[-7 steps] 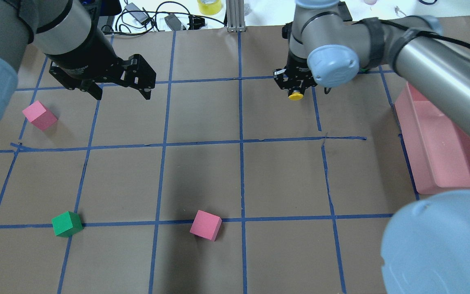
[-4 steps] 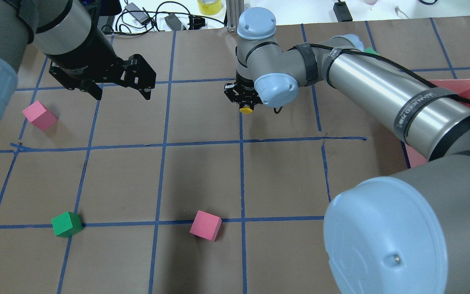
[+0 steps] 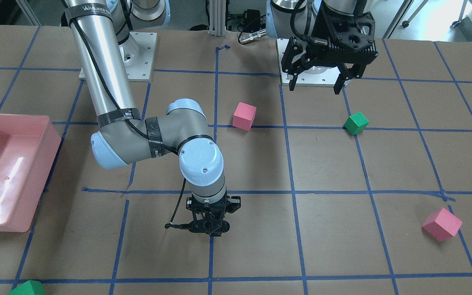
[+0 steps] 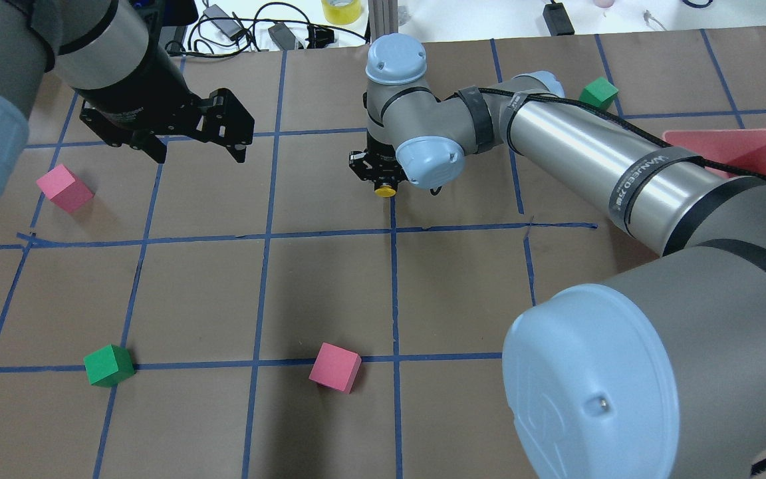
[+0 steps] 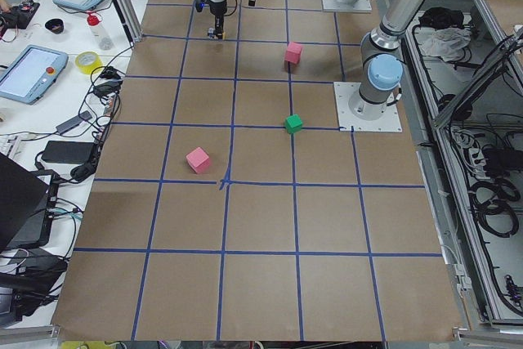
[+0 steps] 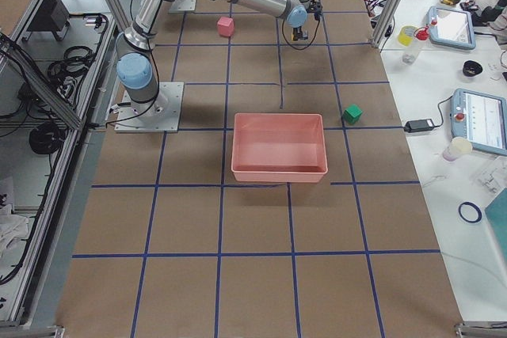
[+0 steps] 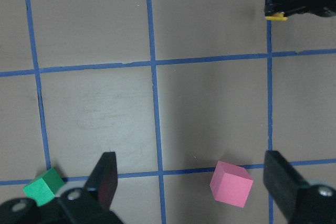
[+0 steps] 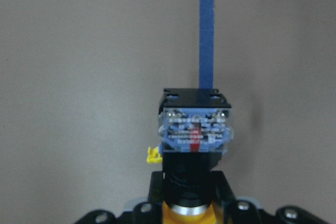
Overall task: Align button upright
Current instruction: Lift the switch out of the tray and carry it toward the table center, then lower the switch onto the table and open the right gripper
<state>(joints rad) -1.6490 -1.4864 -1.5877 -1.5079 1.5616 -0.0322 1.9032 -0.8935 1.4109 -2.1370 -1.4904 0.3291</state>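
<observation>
My right gripper (image 4: pixel 379 175) points down at the table and is shut on the button (image 4: pixel 385 191). The button's yellow cap sticks out on the gripper's near side in the overhead view. In the right wrist view the button (image 8: pixel 195 129) shows its labelled grey block end above a blue tape line, with the black body and yellow cap lower down between the fingers. From the front, the right gripper (image 3: pixel 209 227) hides the button. My left gripper (image 4: pixel 200 154) is open and empty, hovering far to the left; it also shows in the front view (image 3: pixel 314 87).
Pink cubes (image 4: pixel 64 188) (image 4: pixel 335 366) and green cubes (image 4: pixel 109 365) (image 4: pixel 598 92) lie scattered on the brown taped table. A pink bin (image 4: pixel 742 148) stands at the right. Cables and a tape roll lie beyond the far edge.
My right arm has swung left across the table with the button in its gripper, slowing over the centre tape line. The left arm has not moved.
</observation>
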